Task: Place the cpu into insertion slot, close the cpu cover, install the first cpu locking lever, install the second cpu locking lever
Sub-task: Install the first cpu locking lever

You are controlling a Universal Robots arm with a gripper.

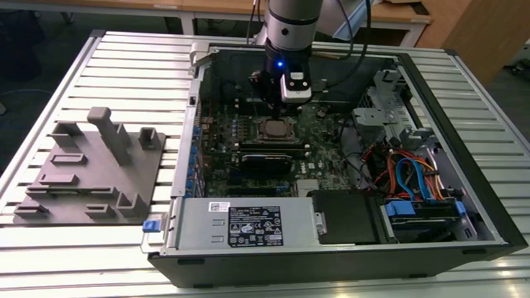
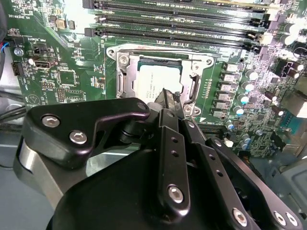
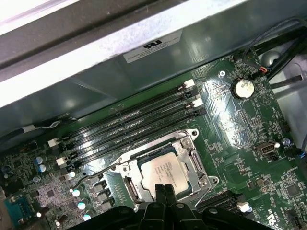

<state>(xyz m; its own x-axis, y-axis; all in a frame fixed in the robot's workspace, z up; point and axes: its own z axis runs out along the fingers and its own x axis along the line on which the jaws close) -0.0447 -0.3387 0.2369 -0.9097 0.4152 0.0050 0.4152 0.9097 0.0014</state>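
Item: the cpu (image 3: 165,173), a small flat square chip with a silvery-grey metal top. It sits in the insertion slot (image 3: 133,186), a silver-rimmed square socket on the green motherboard (image 3: 240,124) beside the long black memory slots (image 3: 129,129). The cpu cover (image 3: 196,160), a thin silvery windowed frame plate, lies flat around it.
Handling, as judged: the chip is light, rigid, smooth-faced and delicate underneath, so it is best held by opposite edges. The cover is thin, springy sheet.
The black two-finger gripper (image 3: 163,188) has its tips pressed together on nothing and hangs over the chip's edge; contact cannot be told.
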